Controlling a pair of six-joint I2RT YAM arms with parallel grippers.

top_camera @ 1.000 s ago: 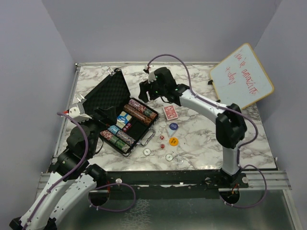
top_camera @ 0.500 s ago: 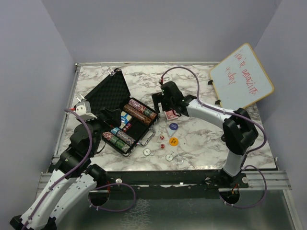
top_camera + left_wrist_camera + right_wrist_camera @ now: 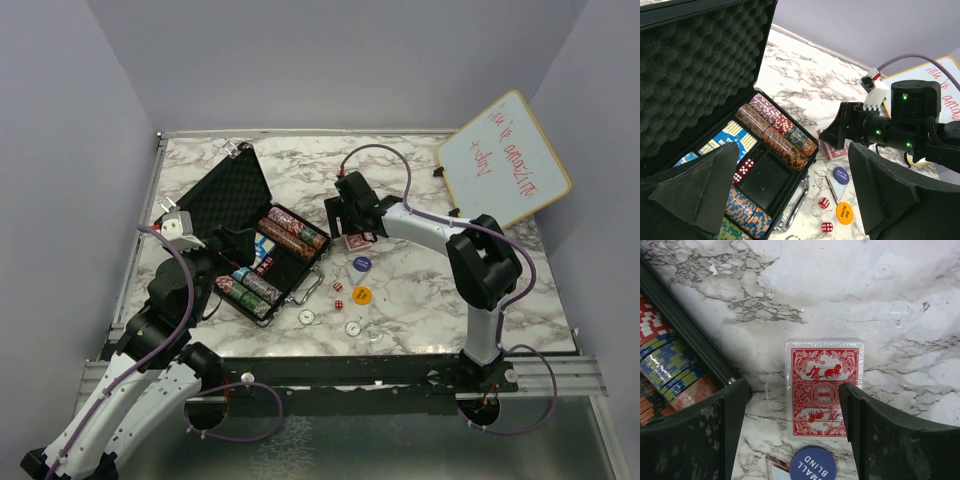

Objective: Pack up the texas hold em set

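Note:
The black case [image 3: 222,192] lies open at the left, foam lid up, with striped chip stacks [image 3: 294,230], a blue deck [image 3: 733,136] and red dice [image 3: 742,169] in its tray. The red deck [image 3: 823,390] lies flat on the marble just right of the case, also in the top view [image 3: 354,238]. My right gripper [image 3: 795,412] is open, low over the deck, one finger on each side, the right finger at its edge. My left gripper [image 3: 795,187] is open and empty, hovering over the tray's near part, also seen from the top [image 3: 236,246].
A blue "small blind" button [image 3: 361,264], an orange "big blind" button [image 3: 362,295], two red dice [image 3: 338,288] and two white round buttons [image 3: 306,317] lie on the marble near the case handle. A wood-framed whiteboard [image 3: 503,160] leans at the back right.
My right gripper has swung from behind the case toward me and down over the red deck. My left gripper has crept slightly forward over the case.

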